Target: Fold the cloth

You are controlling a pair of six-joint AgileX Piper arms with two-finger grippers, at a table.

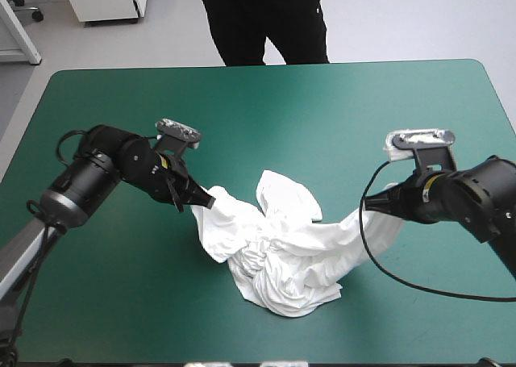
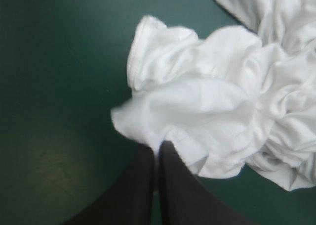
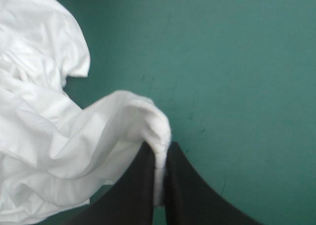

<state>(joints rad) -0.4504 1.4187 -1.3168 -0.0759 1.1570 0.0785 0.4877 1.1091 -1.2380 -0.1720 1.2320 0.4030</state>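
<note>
The white T-shirt lies crumpled in the middle of the teal-green table, stretched between both arms. My left gripper is shut on the T-shirt's left edge; in the left wrist view the cloth bunches out ahead of the pinched black fingers of the gripper. My right gripper is shut on the T-shirt's right end. In the right wrist view a fold of cloth is clamped in the gripper, and the rest hangs to one side.
A person stands just beyond the table's far edge, not over the top. Bare teal-green cover lies beyond the shirt and on both sides of it.
</note>
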